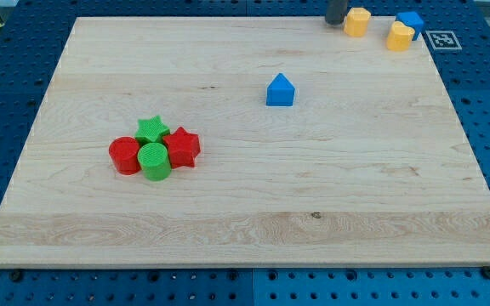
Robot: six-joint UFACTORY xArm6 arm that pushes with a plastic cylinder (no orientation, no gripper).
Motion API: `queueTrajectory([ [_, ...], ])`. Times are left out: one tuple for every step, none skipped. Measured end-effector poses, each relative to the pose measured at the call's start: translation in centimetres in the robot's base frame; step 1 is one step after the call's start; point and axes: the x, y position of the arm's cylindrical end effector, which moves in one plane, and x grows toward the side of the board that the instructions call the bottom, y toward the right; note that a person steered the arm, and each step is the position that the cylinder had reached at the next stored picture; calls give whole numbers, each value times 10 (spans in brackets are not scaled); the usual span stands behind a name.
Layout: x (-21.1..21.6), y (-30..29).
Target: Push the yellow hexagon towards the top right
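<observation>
The yellow hexagon (357,21) sits near the top edge of the wooden board (245,229), towards the view's right. My tip (335,20) is just to its left, close to it or touching it; I cannot tell which. A second yellow block (400,36) with a rounded shape lies further right, against a blue block (412,23) near the top right corner.
A blue house-shaped block (280,90) lies above the board's middle. At the view's left a cluster holds a green star (151,129), a red star (182,148), a green cylinder (154,161) and a red cylinder (125,155). A marker tag (442,39) sits at the top right corner.
</observation>
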Motion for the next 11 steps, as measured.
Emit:
queueTrajectory([
  [0, 17],
  [0, 19],
  [3, -16],
  [3, -14],
  [3, 5],
  [6, 10],
  [12, 10],
  [12, 16],
  [17, 26],
  [19, 31],
  [17, 32],
])
